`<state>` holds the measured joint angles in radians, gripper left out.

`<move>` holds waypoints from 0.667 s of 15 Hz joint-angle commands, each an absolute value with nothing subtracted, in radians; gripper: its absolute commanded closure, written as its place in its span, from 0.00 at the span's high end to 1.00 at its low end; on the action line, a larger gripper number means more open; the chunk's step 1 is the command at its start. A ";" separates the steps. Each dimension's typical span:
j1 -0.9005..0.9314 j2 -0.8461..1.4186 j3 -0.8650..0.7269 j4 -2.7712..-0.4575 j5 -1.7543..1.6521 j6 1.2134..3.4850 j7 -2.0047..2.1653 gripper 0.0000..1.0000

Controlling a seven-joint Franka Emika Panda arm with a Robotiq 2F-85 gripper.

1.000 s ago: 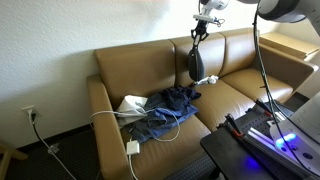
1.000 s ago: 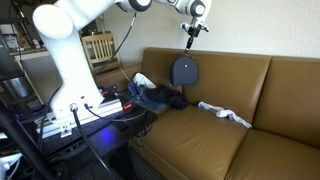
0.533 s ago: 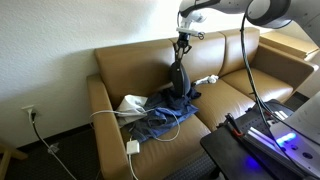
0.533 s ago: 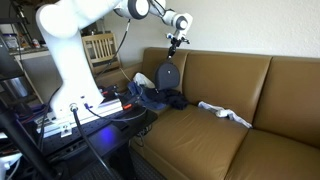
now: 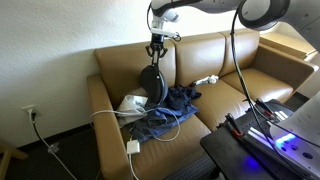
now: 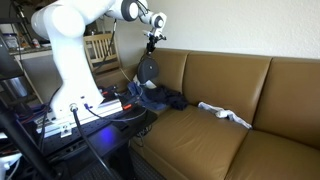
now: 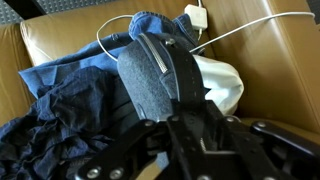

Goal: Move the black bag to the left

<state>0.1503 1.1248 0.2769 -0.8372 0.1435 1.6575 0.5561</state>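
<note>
The black bag (image 5: 154,82) hangs by its strap from my gripper (image 5: 155,46) above the brown sofa (image 5: 235,95). It also shows in the other exterior view (image 6: 148,69), below my gripper (image 6: 152,37). In the wrist view the bag's grey face and black strap (image 7: 160,72) hang straight down from my gripper (image 7: 192,128), which is shut on the strap. The bag hangs over a pile of blue clothes (image 5: 165,110) and a white item (image 5: 132,104).
Blue clothes (image 7: 70,95), a white bag (image 7: 220,82) and a white cable with charger (image 7: 196,15) lie on the sofa seat. A white cloth (image 6: 225,113) lies further along the seat. A black stand with lit electronics (image 5: 265,135) is in front of the sofa.
My gripper has carried the hanging bag along the sofa back, from over the middle cushion to above the clothes pile near the armrest.
</note>
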 commanded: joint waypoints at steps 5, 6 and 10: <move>0.139 1.121 0.293 -0.836 0.165 1.671 0.535 0.07; 0.135 1.112 0.301 -0.842 0.168 1.671 0.514 0.07; 0.173 1.067 0.308 -0.910 0.126 1.687 0.409 0.07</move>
